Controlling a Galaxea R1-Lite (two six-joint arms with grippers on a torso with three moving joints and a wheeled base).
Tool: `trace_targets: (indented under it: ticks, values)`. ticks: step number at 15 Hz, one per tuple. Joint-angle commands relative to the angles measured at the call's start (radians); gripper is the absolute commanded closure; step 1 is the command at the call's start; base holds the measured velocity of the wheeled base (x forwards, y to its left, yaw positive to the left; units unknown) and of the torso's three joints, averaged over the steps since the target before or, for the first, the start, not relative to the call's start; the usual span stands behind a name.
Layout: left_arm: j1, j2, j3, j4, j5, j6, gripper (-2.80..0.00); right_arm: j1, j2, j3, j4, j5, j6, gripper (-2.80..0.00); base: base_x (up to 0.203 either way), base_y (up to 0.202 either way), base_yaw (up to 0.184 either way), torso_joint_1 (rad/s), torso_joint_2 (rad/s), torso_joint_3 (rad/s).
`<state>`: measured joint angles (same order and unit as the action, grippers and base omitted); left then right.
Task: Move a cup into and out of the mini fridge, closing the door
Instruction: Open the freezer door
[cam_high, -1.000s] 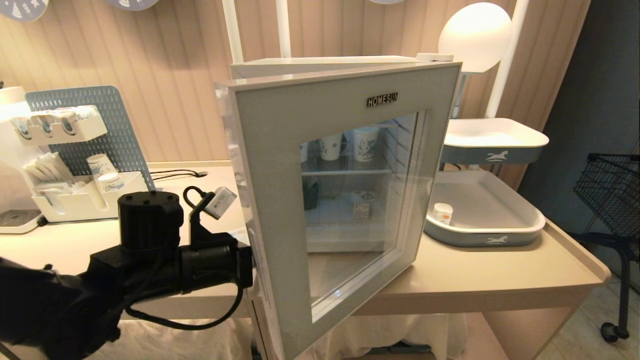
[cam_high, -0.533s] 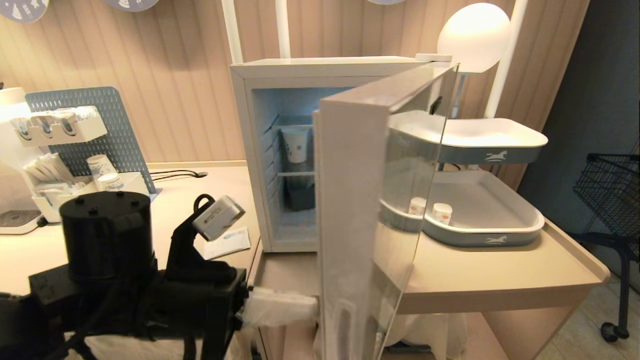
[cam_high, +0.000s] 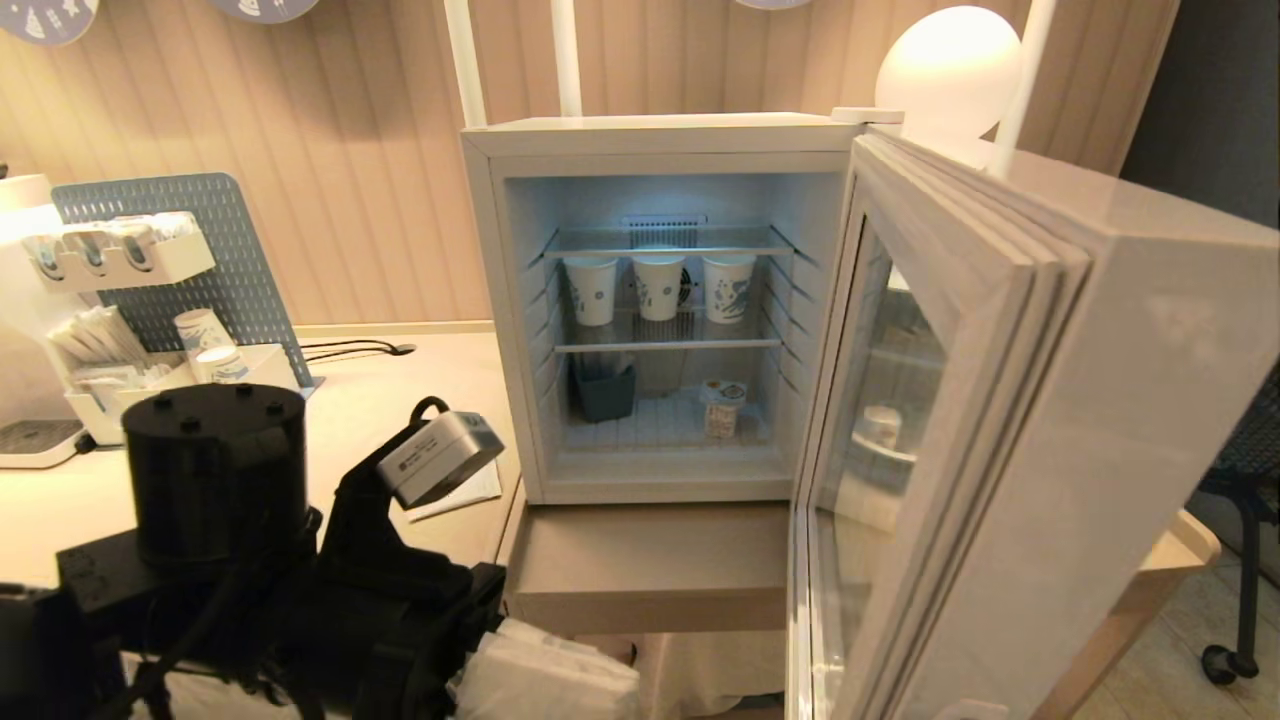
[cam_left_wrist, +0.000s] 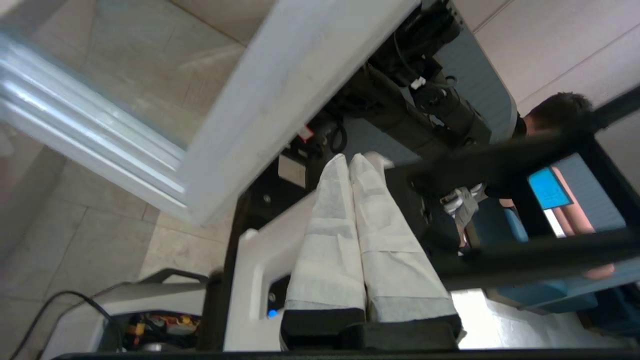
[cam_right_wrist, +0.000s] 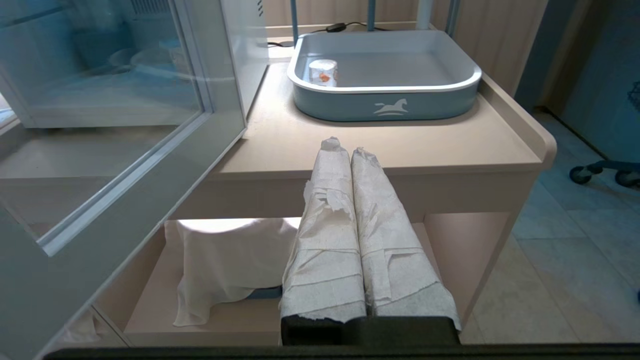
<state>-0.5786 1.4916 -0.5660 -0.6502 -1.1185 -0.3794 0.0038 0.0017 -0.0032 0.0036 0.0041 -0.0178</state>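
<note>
Cup (cam_high: 722, 405): upright on the mini fridge (cam_high: 650, 135) floor, right of centre, under the wire shelf.
Door (cam_high: 1000, 450): swung wide to the right, opening clear.
Left end effector (cam_high: 545, 675): wrapped fingers pressed together, empty, low before the desk (cam_high: 400, 400) edge; cup lies ahead, up and to its right. Nearer arm, I judge.
Right end effector (cam_right_wrist: 345, 150): fingers pressed together, empty, beyond the door.
Nearby: dark bin (cam_high: 603, 390) left of cup; three paper cups (cam_high: 657, 287) on the shelf above.

White mini fridge (cam_high: 500, 300) holds blue-patterned white paper cups (cam_high: 659, 287); blue-grey tray (cam_right_wrist: 385, 102).
</note>
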Motion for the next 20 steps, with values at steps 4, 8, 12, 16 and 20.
trace_targets:
  ticks: [4, 8, 12, 16, 20]
  values:
    - [-0.109, 0.205, -0.237, 0.022, -0.006, -0.004, 0.00, 0.001, 0.001, 0.000, 0.000, 0.000, -0.001, 0.00, 0.000, 0.000, 0.000, 0.000, 0.00, 0.000]
    - [-0.184, 0.317, -0.437, 0.113, -0.004, -0.004, 0.00, 0.001, 0.001, 0.000, -0.001, 0.000, -0.001, 0.00, 0.000, 0.000, 0.000, 0.000, 0.00, 0.000]
    - [-0.308, 0.396, -0.600, 0.240, 0.006, -0.005, 0.00, 0.001, 0.001, 0.000, 0.000, 0.000, -0.001, 0.00, 0.000, 0.000, 0.000, 0.000, 0.00, 0.000]
    - [-0.442, 0.395, -0.596, 0.254, 0.061, -0.004, 0.00, 0.000, 0.001, 0.000, 0.001, 0.000, -0.001, 0.00, 0.000, 0.000, 0.000, 0.000, 0.00, 0.000]
    - [-0.435, 0.384, -0.577, 0.258, 0.149, -0.002, 0.00, -0.001, 0.001, 0.000, 0.001, 0.000, -0.001, 0.00, 0.000, 0.000, 0.000, 0.000, 0.00, 0.000]
